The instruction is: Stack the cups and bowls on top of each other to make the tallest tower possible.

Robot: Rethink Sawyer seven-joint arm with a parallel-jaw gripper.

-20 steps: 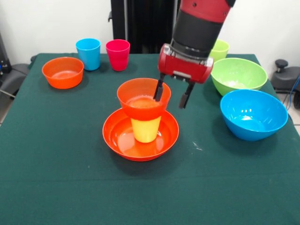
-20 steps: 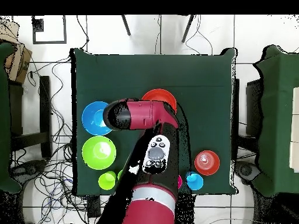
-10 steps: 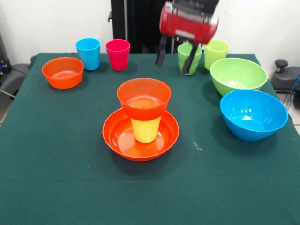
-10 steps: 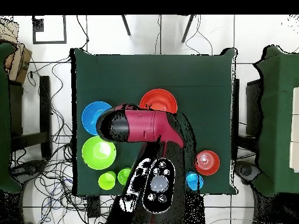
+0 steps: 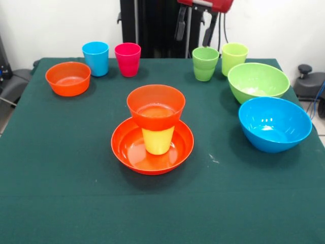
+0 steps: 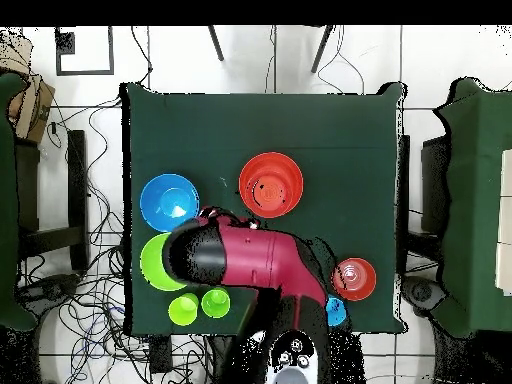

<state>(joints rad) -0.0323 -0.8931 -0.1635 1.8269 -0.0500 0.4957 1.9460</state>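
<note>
While the gripper (image 5: 194, 29) is seen only at the top edge of the front view, its two dark fingers (image 5: 180, 29) are spread apart with nothing between them — well above the table (image 5: 61, 193). In the overhead view the red and black arm (image 6: 240, 260) is laid across the robot-side half of the table, hiding part of the large lime green bowl (image 6: 156, 262).

The tower (image 5: 155, 127) is found near the table's middle: a wide orange bowl (image 5: 152, 150) as base, a yellow cup (image 5: 157, 141) set upright in it, and a small orange bowl (image 5: 155, 105) seated upright on the cup. Nothing else is stacked on it.

In the front view a second small orange bowl (image 5: 68, 78) is placed at the far left, with a sky blue cup (image 5: 96, 58) and a pink cup (image 5: 127, 59) just beside each other behind it. At the far right two light green cups (image 5: 205, 63) (image 5: 234, 58) are stood near each other — the lime green bowl (image 5: 258, 81) is next to them, and the large blue bowl (image 5: 274, 123) is set in front of that, close but whether touching cannot be told.
</note>
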